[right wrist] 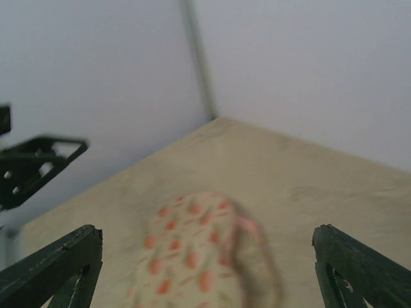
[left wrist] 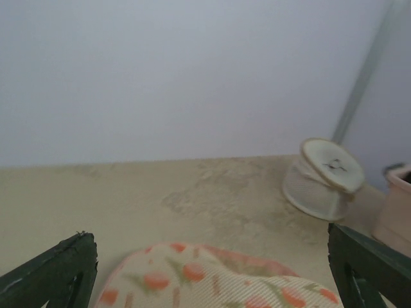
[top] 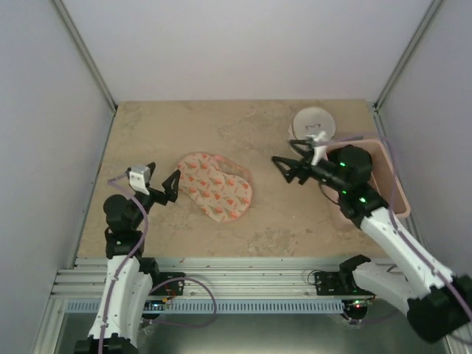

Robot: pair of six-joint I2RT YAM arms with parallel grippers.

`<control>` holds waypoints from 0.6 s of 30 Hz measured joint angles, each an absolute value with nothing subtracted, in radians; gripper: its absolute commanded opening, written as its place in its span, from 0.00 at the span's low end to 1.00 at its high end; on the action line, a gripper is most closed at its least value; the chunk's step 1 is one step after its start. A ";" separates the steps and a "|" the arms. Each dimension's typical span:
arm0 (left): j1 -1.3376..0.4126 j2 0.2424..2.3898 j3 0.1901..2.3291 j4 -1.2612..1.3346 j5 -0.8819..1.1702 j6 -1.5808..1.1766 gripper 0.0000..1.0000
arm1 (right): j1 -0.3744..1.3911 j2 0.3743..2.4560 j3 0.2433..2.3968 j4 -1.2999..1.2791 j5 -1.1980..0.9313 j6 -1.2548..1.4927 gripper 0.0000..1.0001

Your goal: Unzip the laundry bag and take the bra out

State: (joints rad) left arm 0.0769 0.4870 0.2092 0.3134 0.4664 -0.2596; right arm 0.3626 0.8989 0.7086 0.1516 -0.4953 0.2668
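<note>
At mid-worktop, slightly toward the left and near edges, the laundry bag [top: 215,188] lies flat with its printed side up. We cannot make out its zip in any view.

Left end effector [top: 164,173]: close to the left edge of the worktop, just beside the bag's left end. Its jaws are spread wide and hold nothing. In the left wrist view the bag [left wrist: 218,282] sits low between the two fingers [left wrist: 58,269]. No fingertip touches the fabric.

Right end effector [top: 284,153]: to the right of the bag and apart from it, pointing toward it. Its jaws are also wide and hold nothing. In the right wrist view the bag [right wrist: 199,250] is blurred.

A white round container [top: 313,124] stands near the far right corner. A pink bin [top: 391,177] stands along the right edge, partly under the right arm.
</note>
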 measured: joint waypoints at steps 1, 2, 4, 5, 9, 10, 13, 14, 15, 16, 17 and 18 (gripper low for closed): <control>0.076 0.506 0.258 0.286 0.517 -0.213 0.99 | 0.419 0.953 0.753 0.121 -0.492 0.257 0.87; 0.073 0.525 0.293 0.265 0.545 -0.170 0.99 | 0.472 1.010 0.796 0.085 -0.485 0.248 0.87; 0.050 0.581 0.394 0.162 0.592 -0.015 0.99 | 0.550 1.107 0.861 0.027 -0.475 0.233 0.87; 0.026 0.612 0.443 0.098 0.601 0.084 0.99 | 0.585 1.161 0.889 -0.004 -0.469 0.228 0.87; -0.127 0.712 0.559 -0.186 0.542 0.550 0.96 | 0.641 1.305 0.911 -0.078 -0.465 0.232 0.87; -0.168 0.736 0.569 -0.253 0.508 0.666 0.93 | 0.647 1.333 0.910 -0.092 -0.467 0.234 0.87; -0.262 0.814 0.574 -0.411 0.393 0.968 0.84 | 0.658 1.385 0.901 -0.111 -0.467 0.245 0.87; -0.289 0.845 0.574 -0.447 0.350 1.067 0.82 | 0.661 1.393 0.899 -0.114 -0.466 0.249 0.87; -0.311 0.873 0.572 -0.472 0.313 1.150 0.80 | 0.664 1.398 0.897 -0.114 -0.466 0.251 0.87; -0.331 0.895 0.566 -0.485 0.279 1.225 0.79 | 0.667 1.400 0.896 -0.113 -0.465 0.254 0.87; -0.348 0.912 0.557 -0.488 0.246 1.288 0.78 | 0.670 1.400 0.896 -0.113 -0.463 0.255 0.88; -0.364 0.927 0.546 -0.485 0.223 1.334 0.76 | 0.672 1.400 0.895 -0.113 -0.461 0.256 0.88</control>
